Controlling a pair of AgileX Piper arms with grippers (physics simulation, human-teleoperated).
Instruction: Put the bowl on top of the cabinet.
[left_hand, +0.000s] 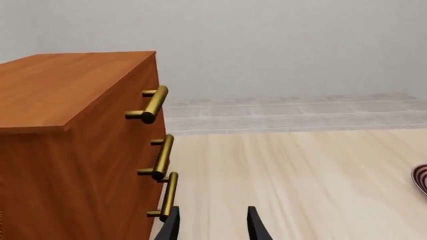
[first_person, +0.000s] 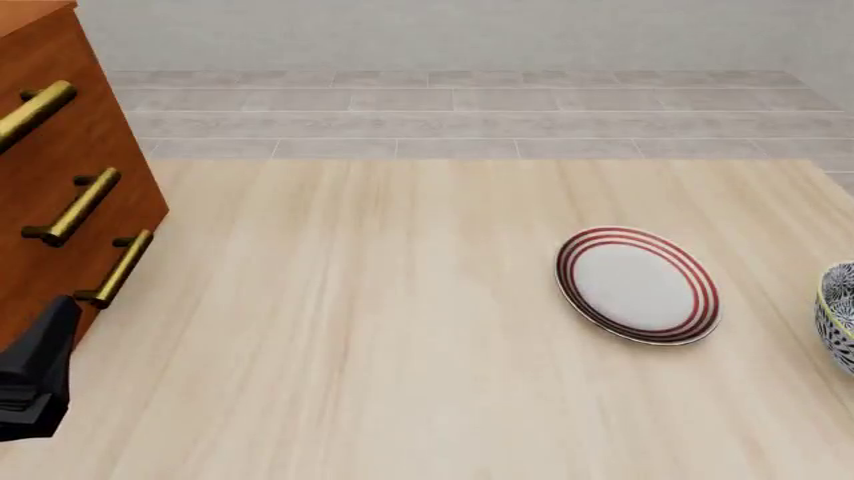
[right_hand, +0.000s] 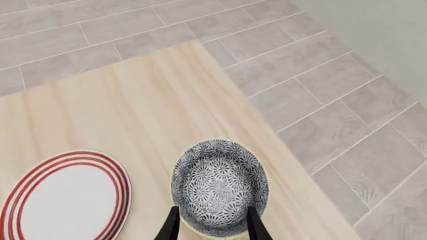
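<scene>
The step in hand was judged to be the approach to the grasp: the right hand (right_hand: 212, 226) hung with fingers spread over the near rim of the bowl (right_hand: 220, 185), which stood on the counter (first_person: 400, 330) beside the plate (first_person: 638, 285), not yet pinched. The next move called for lowering, closing on the rim and carrying it across to the cabinet (left_hand: 60, 95), beside which the left hand (left_hand: 212, 225) waited, spread and empty. The front view cut off most of the bowl and the cabinet's top; fingertip contact could not be determined.

We are seeing a round blue-black-and-white floral bowl (right_hand: 220, 186), a flat white red-ringed plate (first_person: 638, 285), and a reddish-brown wooden cabinet (left_hand: 60, 100).
</scene>
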